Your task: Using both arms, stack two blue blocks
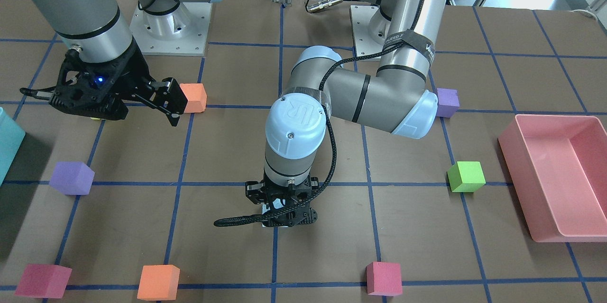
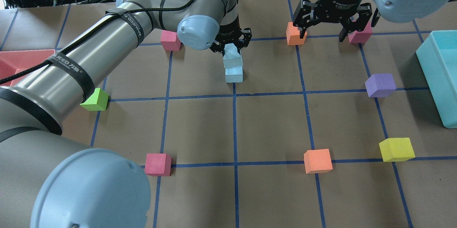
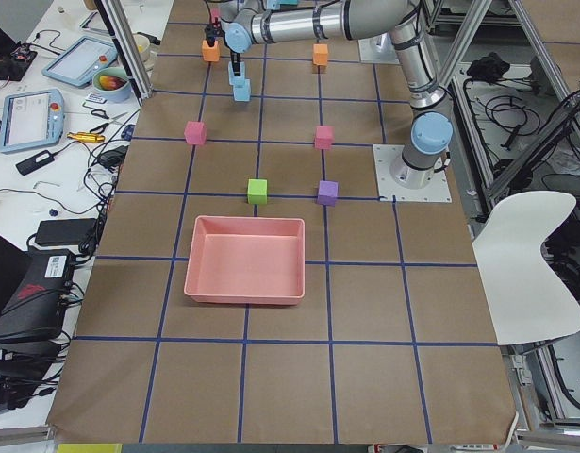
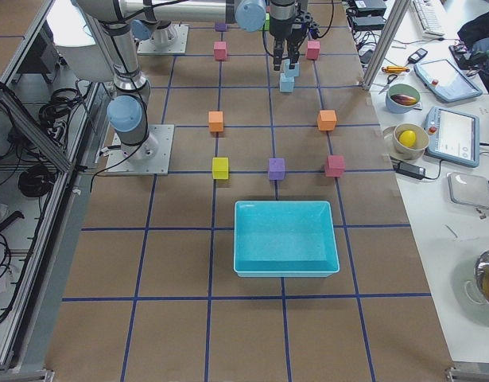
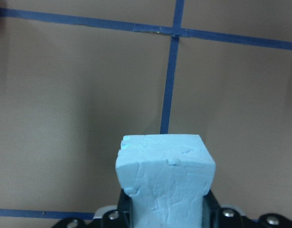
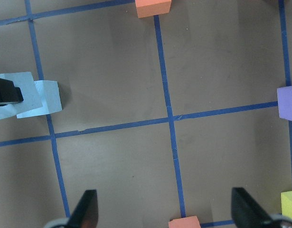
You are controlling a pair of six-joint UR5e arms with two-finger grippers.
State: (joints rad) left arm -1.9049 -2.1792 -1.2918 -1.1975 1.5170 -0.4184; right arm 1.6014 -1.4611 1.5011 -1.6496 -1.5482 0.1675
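Note:
My left gripper (image 2: 231, 43) is shut on a pale blue block (image 2: 232, 58), which fills the bottom centre of the left wrist view (image 5: 164, 180). It holds this block, slightly tilted, directly over the second blue block (image 2: 234, 75) on the table. Whether the two meet yet or there is still a gap between them, I cannot tell. In the right wrist view both blocks (image 6: 39, 97) show at the left edge, with a black finger on the upper one. My right gripper (image 2: 324, 30) is open and empty, hovering at the far right between an orange cube (image 2: 295, 36) and a magenta cube (image 2: 358, 36).
A teal bin (image 2: 441, 74) stands at the right edge and a pink tray (image 2: 14, 60) at the left. Purple (image 2: 380, 85), yellow (image 2: 396, 149), orange (image 2: 317, 161), magenta (image 2: 158, 164) and green (image 2: 95, 100) cubes are scattered on the grid. Another magenta cube (image 2: 170, 40) sits beside the left arm.

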